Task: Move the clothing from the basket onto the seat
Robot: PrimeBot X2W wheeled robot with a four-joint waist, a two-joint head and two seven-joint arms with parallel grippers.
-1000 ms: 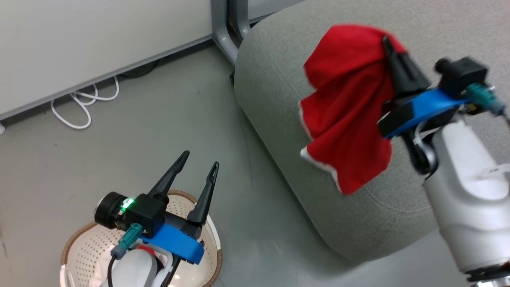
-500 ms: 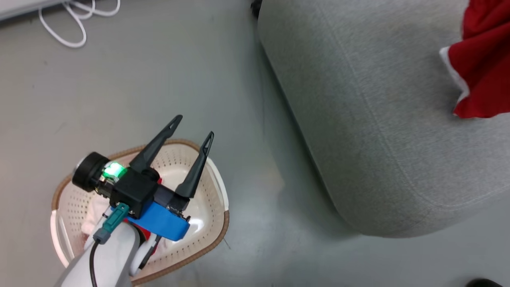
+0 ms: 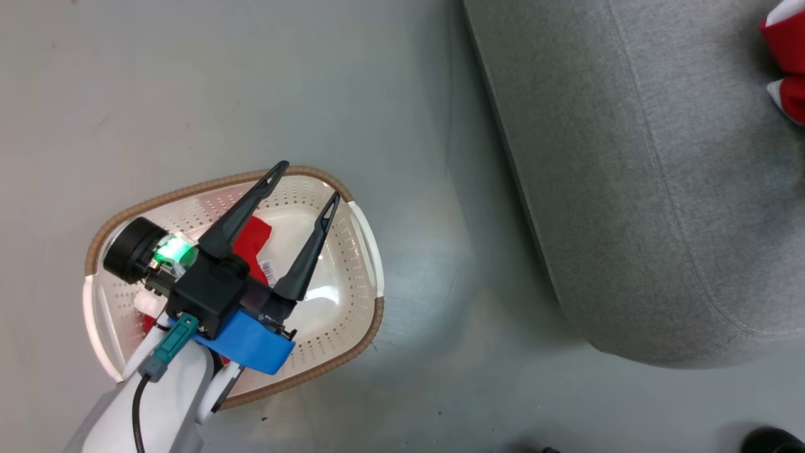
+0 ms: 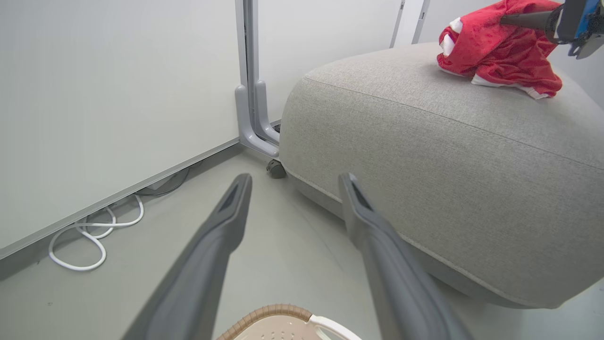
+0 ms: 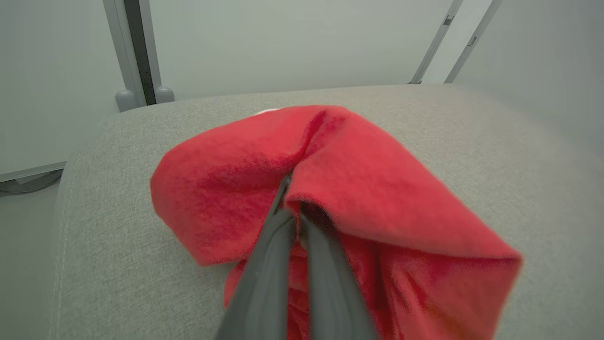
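A cream-white basket [image 3: 352, 296] with a brown woven rim stands on the floor at lower left, and red clothing [image 3: 251, 236] lies inside it, partly hidden by my arm. Above the basket my left gripper [image 3: 307, 179] hangs open with nothing between its fingers. The big grey seat [image 3: 635, 163] takes up the right side. In the right wrist view my right gripper [image 5: 288, 182] is shut on a red garment [image 5: 373, 184] that rests draped on the seat [image 5: 108, 264]. The left wrist view has that garment [image 4: 495, 52] on the seat's top with the right gripper's fingers [image 4: 524, 20] in it.
A white cable [image 4: 89, 233] loops on the floor along the wall. A grey metal post [image 4: 250, 94] with a caster stands beside the seat. Something dark [image 3: 770, 439] sits at the bottom right corner of the head view. Bare grey floor separates basket and seat.
The head camera has tilted down and left, so the basket now shows in full. The red garment, hanging in the air a second ago, now rests on the seat at the view's right edge.
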